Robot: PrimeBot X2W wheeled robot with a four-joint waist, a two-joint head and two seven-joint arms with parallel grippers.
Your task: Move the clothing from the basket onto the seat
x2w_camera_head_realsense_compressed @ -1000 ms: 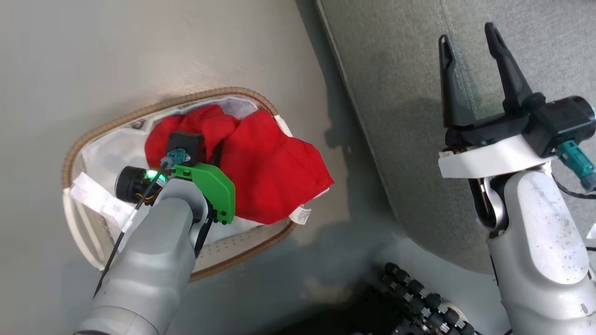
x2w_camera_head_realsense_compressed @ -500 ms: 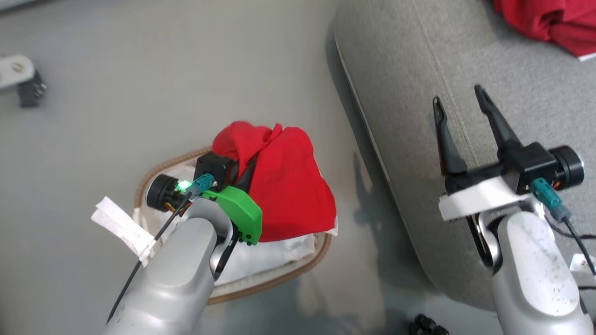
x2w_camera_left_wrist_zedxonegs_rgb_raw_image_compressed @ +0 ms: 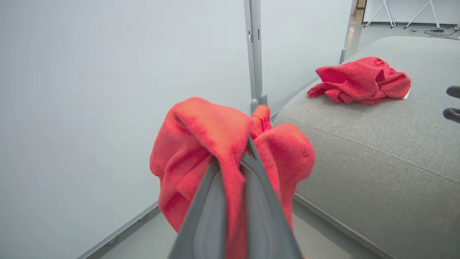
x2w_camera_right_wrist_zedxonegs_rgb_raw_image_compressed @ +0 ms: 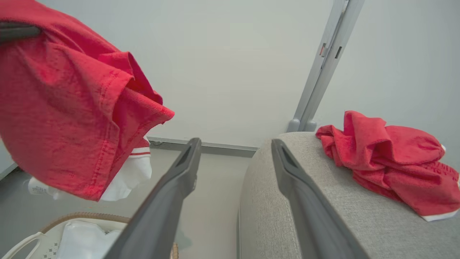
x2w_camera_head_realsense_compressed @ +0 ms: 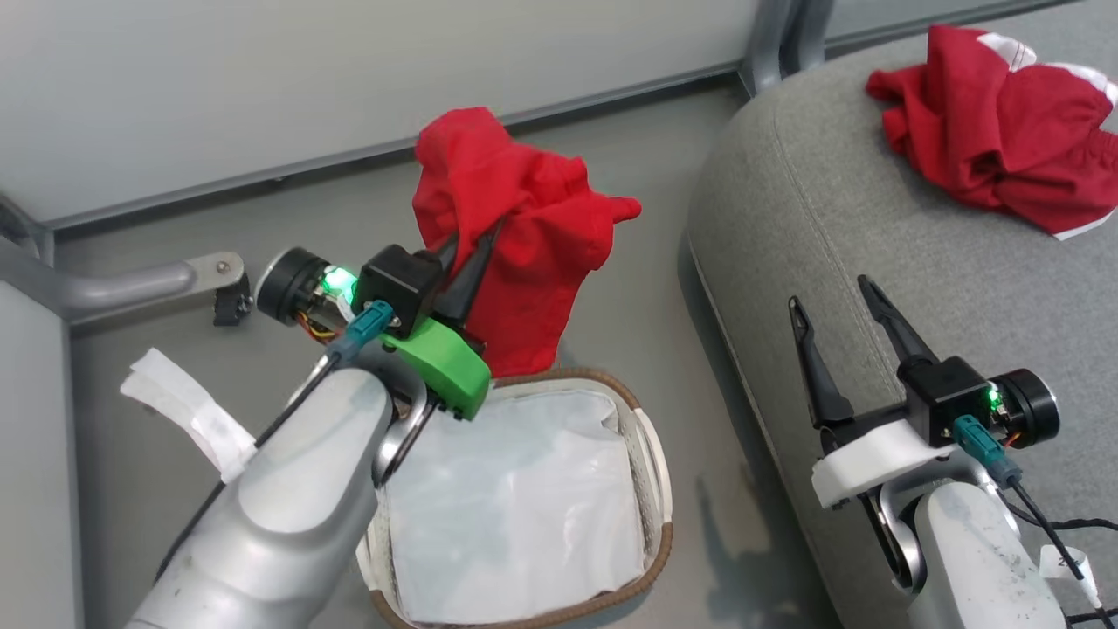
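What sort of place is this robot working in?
Probably a lab staged like a living room: a grey sofa, a laundry basket, and bare white partition panels on metal posts.

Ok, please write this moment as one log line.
left gripper: shut on garment, held above basket | right gripper: open, empty | other garment: on seat

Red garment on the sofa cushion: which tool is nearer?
Right. The right tool hovers over the cushion, short of that garment; the left tool holds another garment above the basket, off the cushion.
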